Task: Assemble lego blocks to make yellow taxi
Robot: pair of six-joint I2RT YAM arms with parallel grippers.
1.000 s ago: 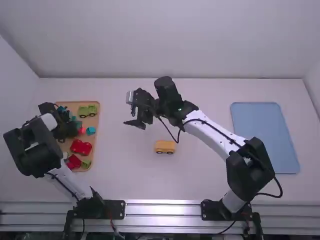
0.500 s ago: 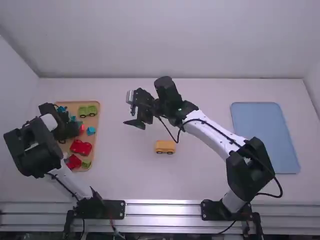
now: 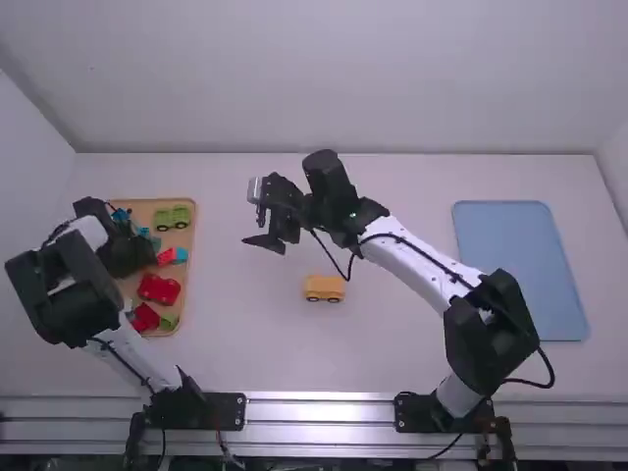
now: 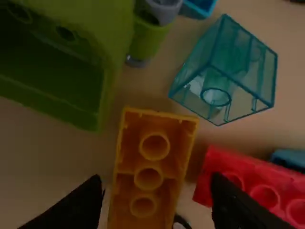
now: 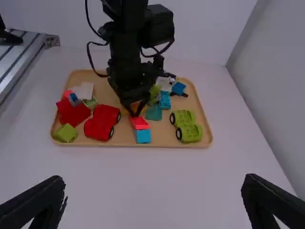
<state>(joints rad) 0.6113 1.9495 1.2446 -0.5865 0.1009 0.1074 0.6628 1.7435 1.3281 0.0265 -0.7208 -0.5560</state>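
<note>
Spot the left gripper [image 3: 128, 255] low over the wooden tray [image 3: 190, 240], open around a yellow brick [image 4: 148, 177], clamping nothing. Catch the red car base [image 3: 159, 288] inside that tray. Now see the right gripper [image 3: 253, 216] to the tray's right, wide open, empty; then find the yellow car base [image 3: 324, 287] farther right.

A boxy yellow plastic car [image 3: 324, 285] has black wheels; a hollow oblong plastic block [image 4: 148, 178] is orange-yellow. A boxy see-through plastic block [image 4: 238, 71] is teal, a rounded plastic car [image 5: 100, 121] red, a rectangular tray [image 5: 164, 137] tan, a flat rectangular panel [image 3: 520, 270] plain pale blue.
</note>
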